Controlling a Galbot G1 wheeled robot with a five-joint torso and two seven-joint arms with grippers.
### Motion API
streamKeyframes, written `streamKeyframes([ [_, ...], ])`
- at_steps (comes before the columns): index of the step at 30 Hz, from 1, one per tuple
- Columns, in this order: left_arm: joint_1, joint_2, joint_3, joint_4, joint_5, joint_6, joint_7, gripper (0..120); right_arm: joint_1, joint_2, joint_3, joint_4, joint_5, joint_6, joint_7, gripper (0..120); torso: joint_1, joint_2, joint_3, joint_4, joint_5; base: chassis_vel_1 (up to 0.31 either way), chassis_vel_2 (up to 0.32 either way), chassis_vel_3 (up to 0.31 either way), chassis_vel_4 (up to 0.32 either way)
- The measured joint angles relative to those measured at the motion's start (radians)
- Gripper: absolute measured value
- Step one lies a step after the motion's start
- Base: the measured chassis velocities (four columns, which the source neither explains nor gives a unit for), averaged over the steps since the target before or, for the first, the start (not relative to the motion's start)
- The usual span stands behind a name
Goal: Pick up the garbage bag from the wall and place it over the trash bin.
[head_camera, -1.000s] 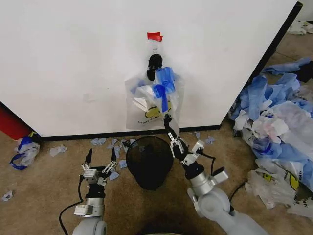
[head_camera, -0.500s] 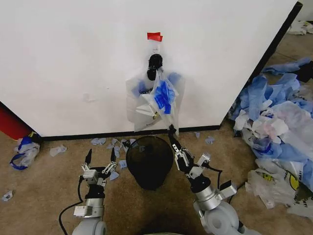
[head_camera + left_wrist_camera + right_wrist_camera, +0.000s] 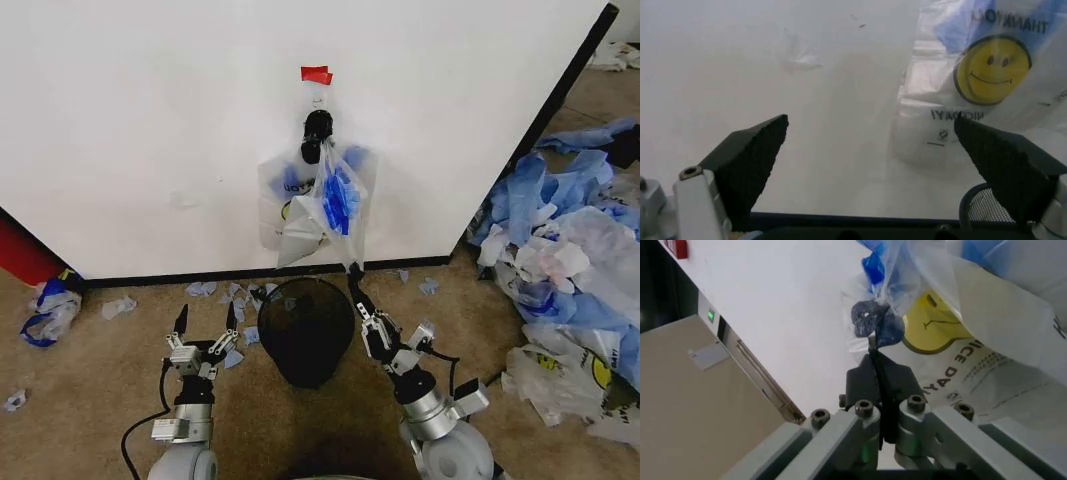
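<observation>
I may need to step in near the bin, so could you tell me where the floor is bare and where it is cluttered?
Bare carpet lies left of the trash bin, around the open left gripper, up to the bag scraps by the wall. Crowded: the heap of plastic sheets on the right, and above the bin, where the right gripper pinches the garbage bag.

Plastic sheet heap (image 3: 575,250) right; scraps (image 3: 118,306) on carpet (image 3: 90,380).

Right gripper (image 3: 353,279) raised forward, fingers pressed together; left gripper (image 3: 205,318) low, fingers spread wide
</observation>
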Motion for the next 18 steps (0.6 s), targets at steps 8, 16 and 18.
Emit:
streamKeyframes([
  [8,-0.002,0.005,-0.001,0.004,-0.003,0.000,-0.001,98,-0.064,-0.003,0.031,0.022,-0.015,0.020,-0.020,0,0.000,0.000,0.000,0.0000,0.0000,0.000,0.000,0.000,0.000],
  [16,-0.003,0.007,0.000,0.004,-0.006,0.000,-0.001,98,-0.109,-0.001,0.046,0.032,-0.036,0.039,-0.031,0,0.000,0.000,0.000,0.0000,0.0000,0.000,0.000,0.000,0.000],
  [18,-0.002,0.007,0.000,0.004,-0.007,0.000,-0.001,98,-0.118,0.001,0.049,0.034,-0.041,0.044,-0.034,0,0.000,0.000,0.000,0.0000,0.0000,0.000,0.000,0.000,0.000],
])
